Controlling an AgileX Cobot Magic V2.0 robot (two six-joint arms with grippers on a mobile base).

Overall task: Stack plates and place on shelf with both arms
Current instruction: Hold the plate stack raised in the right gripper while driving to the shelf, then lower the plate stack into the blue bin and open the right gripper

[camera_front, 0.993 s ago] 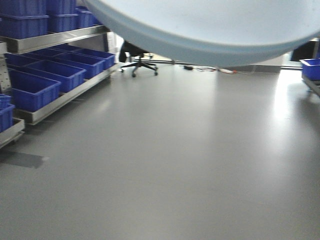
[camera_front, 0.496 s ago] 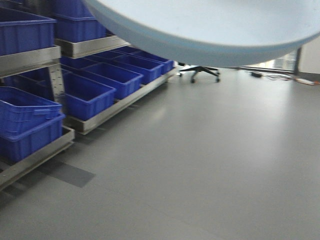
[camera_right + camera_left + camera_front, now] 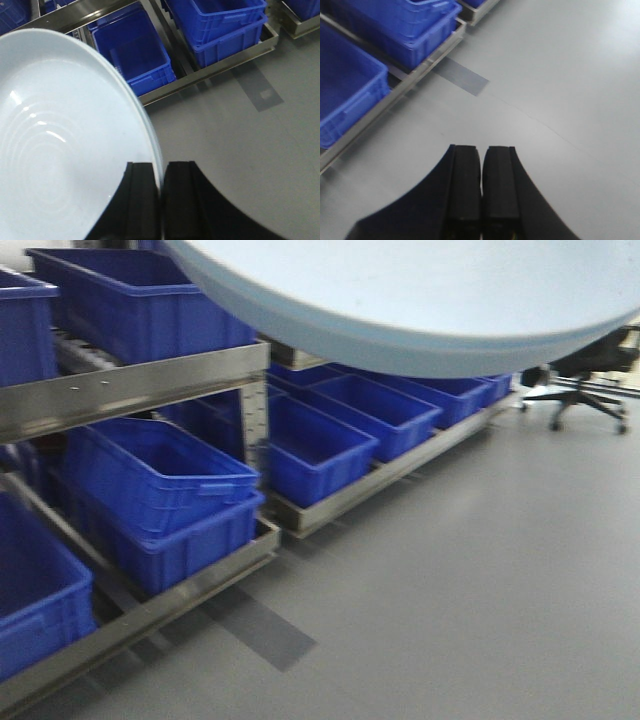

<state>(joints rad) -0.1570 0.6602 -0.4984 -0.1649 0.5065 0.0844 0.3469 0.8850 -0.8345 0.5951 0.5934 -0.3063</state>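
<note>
A pale bluish-white plate [image 3: 60, 135] with faint centre rings fills the left of the right wrist view. My right gripper [image 3: 161, 165] is shut on its rim, one finger on each face. In the front view the plate's underside [image 3: 400, 290] spans the top, held in the air. I cannot tell whether a second plate lies in it. The steel shelf [image 3: 130, 390] stands at the left, its lower rail [image 3: 210, 75] beyond the plate. My left gripper [image 3: 481, 149] is shut and holds nothing, above the grey floor, with the shelf's bottom rail [image 3: 395, 95] to its left.
Blue plastic crates [image 3: 160, 480] fill the shelf's levels, also seen as crates [image 3: 345, 85] and crates [image 3: 135, 55]. A darker grey patch [image 3: 260, 625] marks the floor near the rack. An office chair [image 3: 590, 390] stands far right. Bare grey floor lies to the right.
The front view has swung toward the shelf: rack and crates have grown and slid right, the chair has moved to the far right. The plate stays at the top of the view.
</note>
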